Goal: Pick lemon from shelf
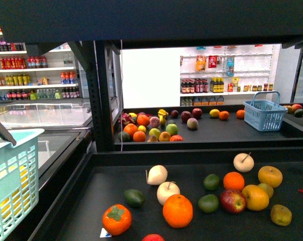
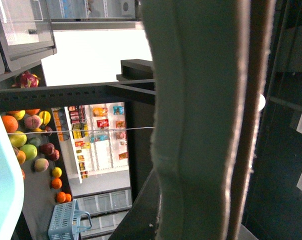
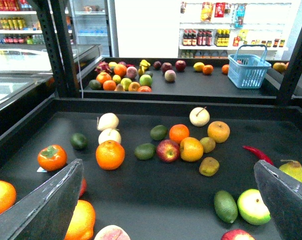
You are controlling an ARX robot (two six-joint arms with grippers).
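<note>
The shelf (image 1: pixel 91 201) is a wide black tray with loose fruit on it. A dull yellow lemon (image 1: pixel 281 215) lies near its right side, beside an orange-yellow fruit (image 1: pixel 255 197). In the right wrist view the lemon (image 3: pixel 209 166) lies ahead of my right gripper (image 3: pixel 166 210). That gripper hangs open and empty over the front of the shelf (image 3: pixel 156 195), its fingers (image 3: pixel 46 200) set wide apart. My left gripper is shut on a mint basket (image 1: pixel 11 175), held at the far left. In the left wrist view the basket's handle (image 2: pixel 201 125) fills the middle, so the jaws are hidden.
Oranges (image 1: pixel 177 211), a persimmon (image 1: pixel 116 219), limes (image 1: pixel 208 203), a red apple (image 1: pixel 233 201) and white pears (image 1: pixel 167 192) crowd the shelf. A red chilli (image 3: pixel 258 154) and a green apple (image 3: pixel 253 206) lie near the right finger. A second fruit shelf with a blue basket (image 1: pixel 264 114) stands behind.
</note>
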